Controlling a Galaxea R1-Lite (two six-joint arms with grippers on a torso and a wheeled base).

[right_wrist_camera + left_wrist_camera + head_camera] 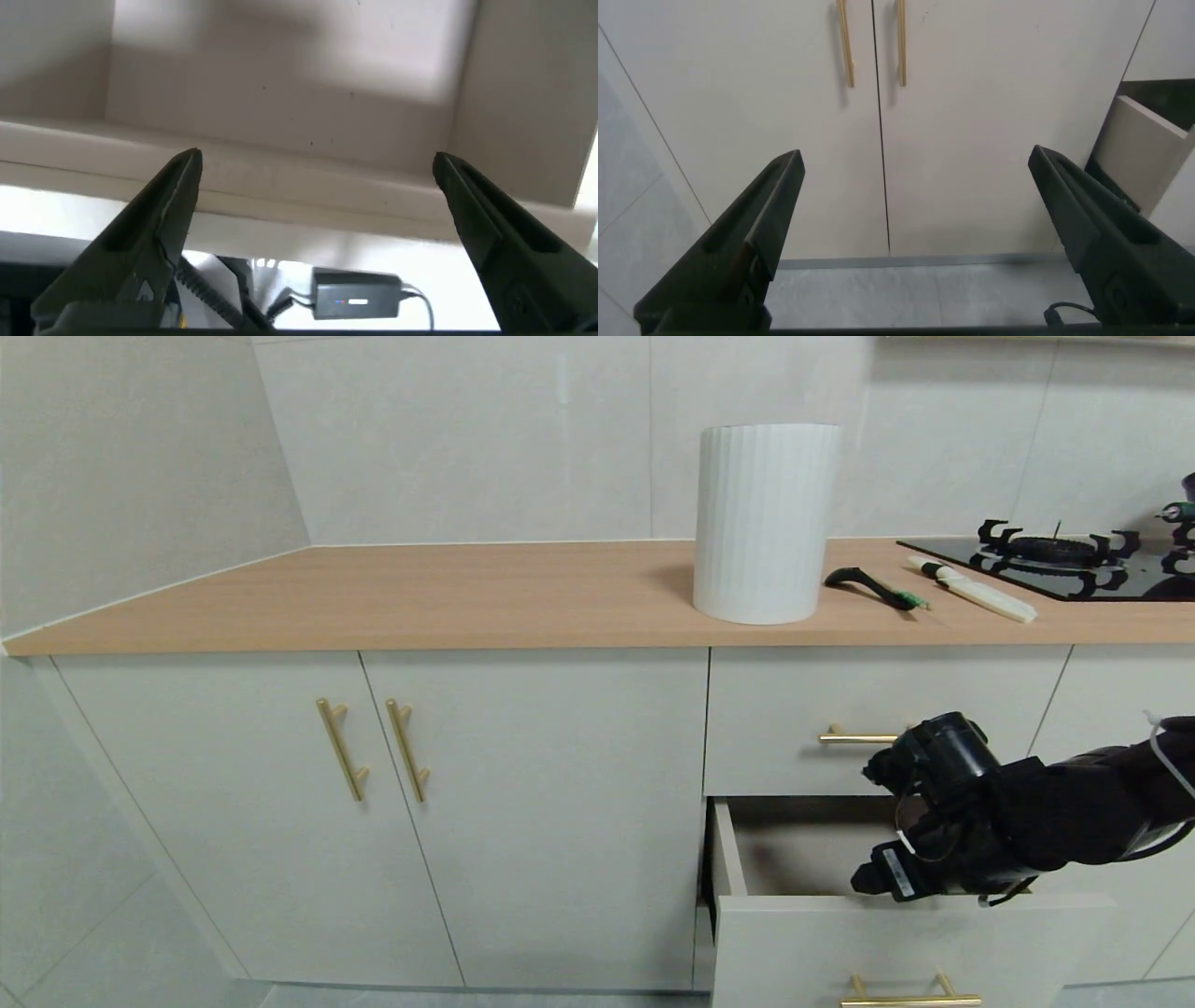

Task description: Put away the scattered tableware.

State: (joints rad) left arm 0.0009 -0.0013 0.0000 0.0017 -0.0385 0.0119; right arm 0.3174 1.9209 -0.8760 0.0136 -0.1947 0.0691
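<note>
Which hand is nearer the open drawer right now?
Right. The right hand sits at the mouth of the open drawer, above its front panel. The left hand faces the cabinet doors, drawer off to one side.

Wood surface (420, 597) carries a tall white ribbed container (764, 523), upright, with a black tool with a green tip (873, 586) lying just beside it toward the robot's right, then a white knife (976, 590), near the edge of a black stove (1055, 560). Below are double cabinet doors (373, 821) with gold handles (341, 749), a closed upper drawer (794, 719), and under it a lower drawer (794, 933) pulled open. The right hand (878, 826) sits over the open drawer, fingers apart and pointing mostly down, holding nothing.
</note>
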